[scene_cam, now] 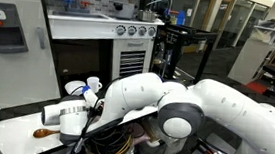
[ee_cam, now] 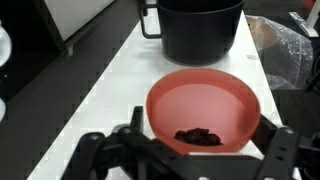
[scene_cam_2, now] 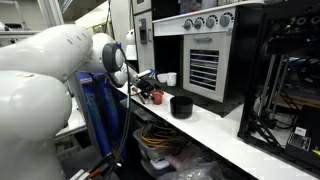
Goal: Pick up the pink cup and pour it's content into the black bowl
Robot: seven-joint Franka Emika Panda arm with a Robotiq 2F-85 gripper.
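While our gripper (ee_cam: 203, 135) straddles the pink cup (ee_cam: 203, 100) with jaws spread, we should squeeze gently, lift level, then tip slowly over the black bowl (ee_cam: 200, 30).

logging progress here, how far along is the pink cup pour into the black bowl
Done: the approach; the open gripper straddles the pink cup on the white counter. In hand: the grasp, jaws not yet closed. Left: lifting the cup, dark bits inside it, and tipping it into the black bowl just beyond.
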